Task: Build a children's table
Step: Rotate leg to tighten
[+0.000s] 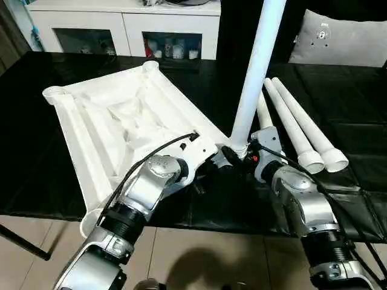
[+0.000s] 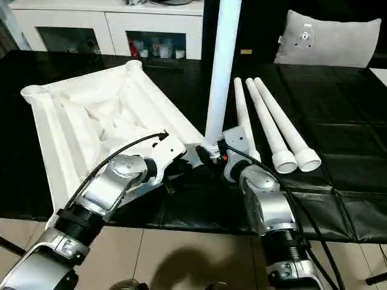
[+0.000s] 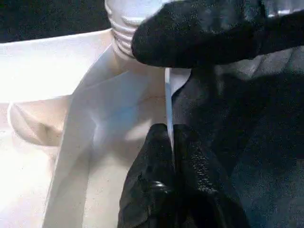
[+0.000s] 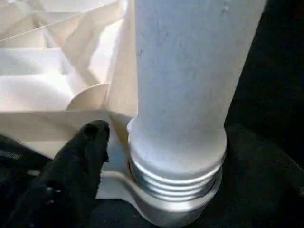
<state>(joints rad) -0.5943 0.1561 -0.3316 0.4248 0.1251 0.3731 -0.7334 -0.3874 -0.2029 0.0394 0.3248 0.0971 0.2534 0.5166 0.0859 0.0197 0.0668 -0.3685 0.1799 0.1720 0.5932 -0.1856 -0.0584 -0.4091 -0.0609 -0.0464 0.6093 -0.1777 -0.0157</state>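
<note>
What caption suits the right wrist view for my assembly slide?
Upright leg, threads partly exposed, entering the table top's corner socket.

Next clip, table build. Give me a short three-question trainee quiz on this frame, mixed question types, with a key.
1. True or false: the upright leg stands at a corner socket of the table top.
2. How many legs lie on the black surface? A) two B) three C) four
3. What do the left gripper's fingers pinch?

Key: 1. True; its threaded end sits at the socket. 2. B; the three loose legs lie side by side. 3. The table top's thin edge.
</note>
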